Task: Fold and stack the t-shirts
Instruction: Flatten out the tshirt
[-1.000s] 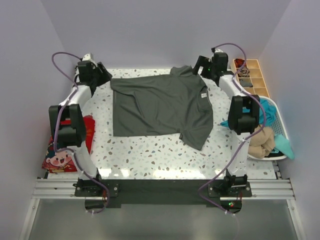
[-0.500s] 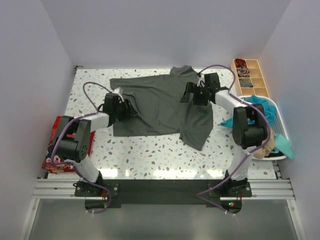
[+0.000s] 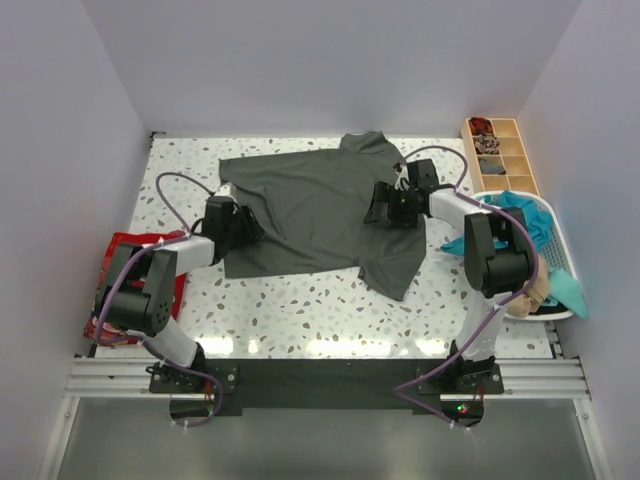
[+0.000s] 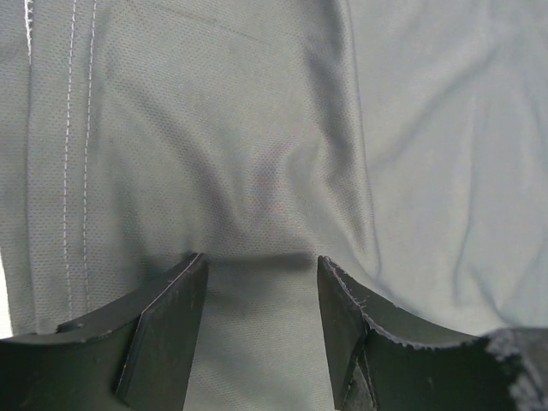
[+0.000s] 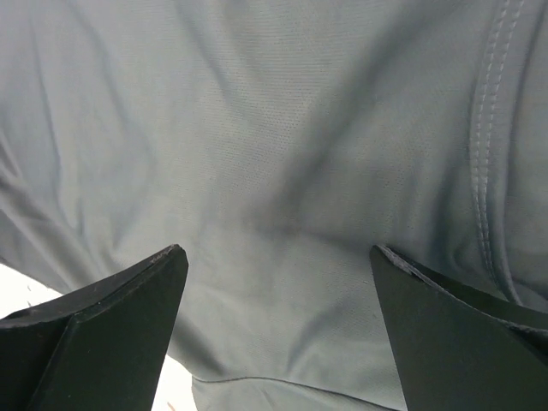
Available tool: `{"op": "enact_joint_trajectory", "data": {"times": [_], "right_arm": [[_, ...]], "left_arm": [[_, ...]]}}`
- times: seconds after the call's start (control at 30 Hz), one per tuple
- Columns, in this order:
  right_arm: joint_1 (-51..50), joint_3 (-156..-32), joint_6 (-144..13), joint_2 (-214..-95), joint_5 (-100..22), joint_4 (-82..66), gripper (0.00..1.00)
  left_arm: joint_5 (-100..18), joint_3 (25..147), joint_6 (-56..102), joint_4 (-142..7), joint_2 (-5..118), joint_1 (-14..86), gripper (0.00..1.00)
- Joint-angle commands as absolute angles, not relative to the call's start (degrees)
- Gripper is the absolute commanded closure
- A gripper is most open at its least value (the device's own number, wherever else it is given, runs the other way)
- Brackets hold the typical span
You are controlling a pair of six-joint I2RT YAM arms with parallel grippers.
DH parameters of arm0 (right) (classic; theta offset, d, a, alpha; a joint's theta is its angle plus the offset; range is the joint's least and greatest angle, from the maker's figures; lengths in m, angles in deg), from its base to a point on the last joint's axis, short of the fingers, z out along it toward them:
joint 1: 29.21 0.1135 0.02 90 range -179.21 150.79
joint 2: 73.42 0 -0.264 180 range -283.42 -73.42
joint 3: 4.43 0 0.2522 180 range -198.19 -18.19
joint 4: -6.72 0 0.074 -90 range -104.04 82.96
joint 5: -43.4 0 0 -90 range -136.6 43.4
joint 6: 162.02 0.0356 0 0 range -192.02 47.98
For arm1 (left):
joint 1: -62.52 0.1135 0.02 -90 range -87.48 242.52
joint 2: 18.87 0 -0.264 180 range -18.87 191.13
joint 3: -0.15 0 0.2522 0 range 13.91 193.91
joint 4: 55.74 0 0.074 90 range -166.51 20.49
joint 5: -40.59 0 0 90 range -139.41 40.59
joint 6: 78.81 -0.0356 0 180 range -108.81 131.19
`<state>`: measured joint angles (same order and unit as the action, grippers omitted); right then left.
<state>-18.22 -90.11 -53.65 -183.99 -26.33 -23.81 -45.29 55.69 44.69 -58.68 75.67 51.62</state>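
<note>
Left gripper (image 4: pixel 261 267): jaws apart, grey shirt (image 4: pixel 257 154) cloth lying between and ahead of them. Right gripper (image 5: pixel 278 257): jaws wide apart, same shirt spread between them.

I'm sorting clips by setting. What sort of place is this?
Probably a robotics lab test cell, not a home: bare walls box in a speckled table, robot arms are bolted at its edge, and a grey shirt lies spread for folding.
</note>
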Motion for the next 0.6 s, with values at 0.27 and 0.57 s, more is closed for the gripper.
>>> {"op": "enact_joint_trajectory", "data": {"times": [0.27,0.57], "right_arm": [[-16.29,-82.09,-52.07,-178.38,-36.14,-31.03,0.07],[-14.88,-75.40,-53.48,-167.48,-42.82,-33.22,0.07]], "left_arm": [[-51.96,44.60,49.60,-76.53,66.57,51.80,0.42],[-51.71,44.31,45.56,-85.58,61.12,51.80,0.43]]}}
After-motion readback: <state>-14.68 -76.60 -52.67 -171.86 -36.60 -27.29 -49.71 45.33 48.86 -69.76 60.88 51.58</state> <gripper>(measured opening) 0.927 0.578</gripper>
